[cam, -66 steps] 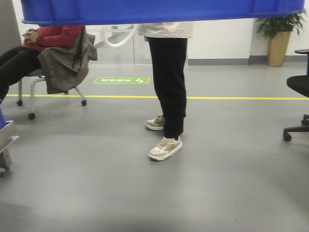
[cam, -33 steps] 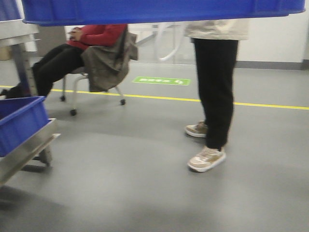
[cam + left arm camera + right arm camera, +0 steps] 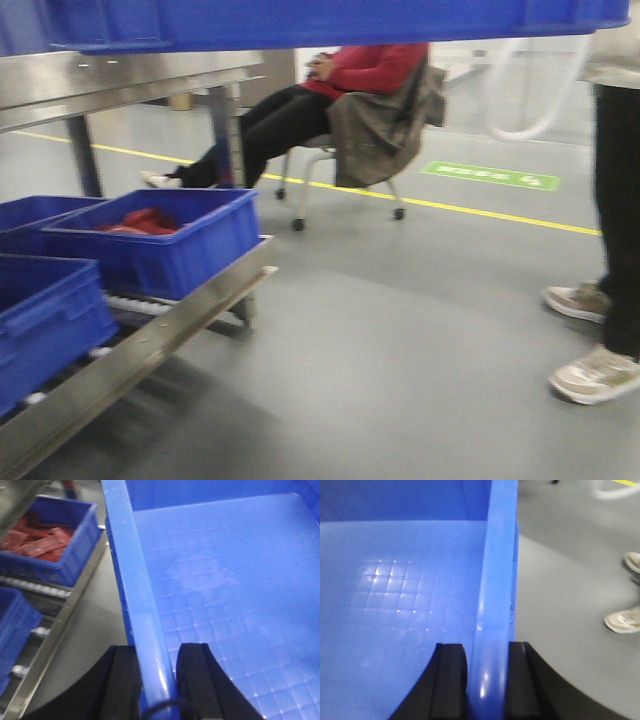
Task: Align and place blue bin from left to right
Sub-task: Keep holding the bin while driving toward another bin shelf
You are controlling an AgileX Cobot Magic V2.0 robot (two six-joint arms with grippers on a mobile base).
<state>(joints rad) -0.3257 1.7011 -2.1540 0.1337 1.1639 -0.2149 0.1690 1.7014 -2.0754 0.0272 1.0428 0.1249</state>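
Both arms hold large bright-blue plastic bin (image 3: 330,22) above the floor.
Jaws of left gripper (image 3: 156,677) clamp its left rim; jaws of right gripper (image 3: 487,677) clamp its right rim.

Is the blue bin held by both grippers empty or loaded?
Empty where visible: both wrist views show bare gridded floor inside the blue bin, nothing on it.

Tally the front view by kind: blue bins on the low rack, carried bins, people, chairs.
Blue bins on the low rack: 3 (red-filled bin, bin behind it, nearest bin)
Carried blue bin: 1
People: 2 (seated person, standing person)
Chair: 1
Total: 7
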